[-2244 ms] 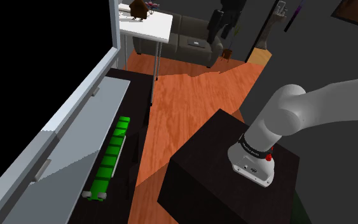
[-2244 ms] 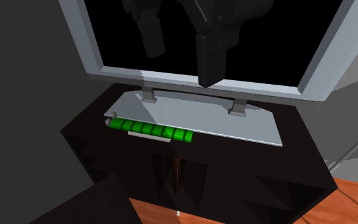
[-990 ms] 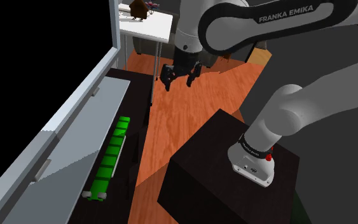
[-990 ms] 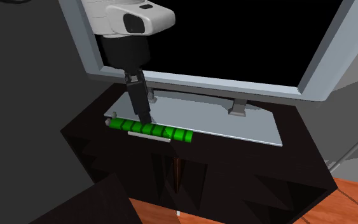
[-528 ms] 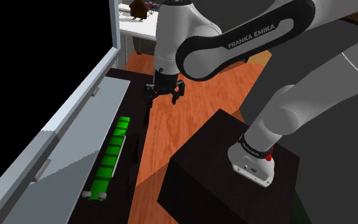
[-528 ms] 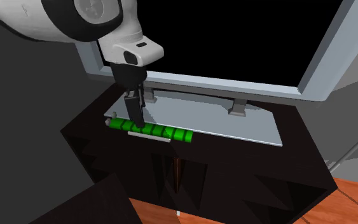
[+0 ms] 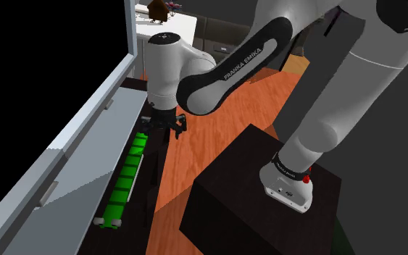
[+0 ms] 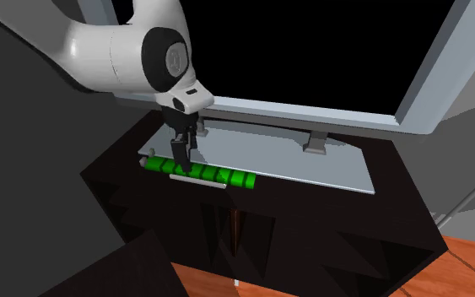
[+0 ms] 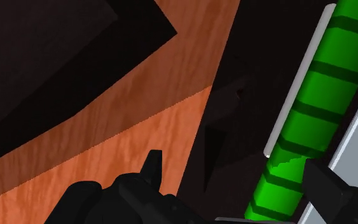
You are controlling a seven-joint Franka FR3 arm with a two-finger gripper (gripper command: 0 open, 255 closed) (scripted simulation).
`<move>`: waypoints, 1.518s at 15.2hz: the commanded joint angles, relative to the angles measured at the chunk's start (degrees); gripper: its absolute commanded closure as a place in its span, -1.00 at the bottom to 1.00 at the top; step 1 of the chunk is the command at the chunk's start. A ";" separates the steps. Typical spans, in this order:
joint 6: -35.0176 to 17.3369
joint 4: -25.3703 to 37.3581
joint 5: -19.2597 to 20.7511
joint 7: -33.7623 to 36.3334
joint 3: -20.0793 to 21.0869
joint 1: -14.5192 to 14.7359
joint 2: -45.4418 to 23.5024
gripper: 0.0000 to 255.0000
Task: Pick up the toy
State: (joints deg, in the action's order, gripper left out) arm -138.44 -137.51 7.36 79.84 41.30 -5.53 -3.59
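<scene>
The toy (image 7: 126, 176) is a long green segmented bar. It lies on the dark cabinet (image 8: 328, 224), along the edge of the TV's grey base plate (image 8: 311, 164). My black gripper (image 7: 162, 125) hangs open just above the toy's far end, pointing down. In the second exterior view the gripper (image 8: 179, 156) stands over the left part of the toy (image 8: 214, 175). In the wrist view one end of the toy (image 9: 311, 108) lies between the spread fingers of the gripper (image 9: 238, 175), close to one finger (image 9: 327, 184). Nothing is clasped.
A large TV with a grey frame (image 7: 86, 109) and black screen stands right behind the toy. My dark stand box (image 7: 246, 188) sits across a strip of wooden floor (image 7: 217, 109). A white table (image 7: 167, 29) and a sofa (image 7: 224, 47) are farther back.
The arm has swung in from the shoulder view's upper right and come down toward the toy's far end. The gripper has stayed open and the toy has not moved.
</scene>
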 commanded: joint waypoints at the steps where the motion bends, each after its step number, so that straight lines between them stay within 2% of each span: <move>1: -0.79 3.43 5.88 7.56 -0.46 1.30 -6.32 -1.00; 3: -1.30 6.94 10.61 13.55 -2.56 3.96 -12.07 -1.00; 6: -1.64 12.71 15.51 20.55 -6.22 8.49 -19.84 -1.00; 12: -1.37 25.91 19.81 29.51 -12.46 16.55 -33.69 -1.00; 22: -4.65 27.37 22.43 31.12 -15.17 18.59 -38.44 -1.00; 23: -4.61 27.46 22.43 31.13 -15.17 18.64 -38.49 1.00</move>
State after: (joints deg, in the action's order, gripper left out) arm -142.99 -110.10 29.73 110.94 26.18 13.06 -41.99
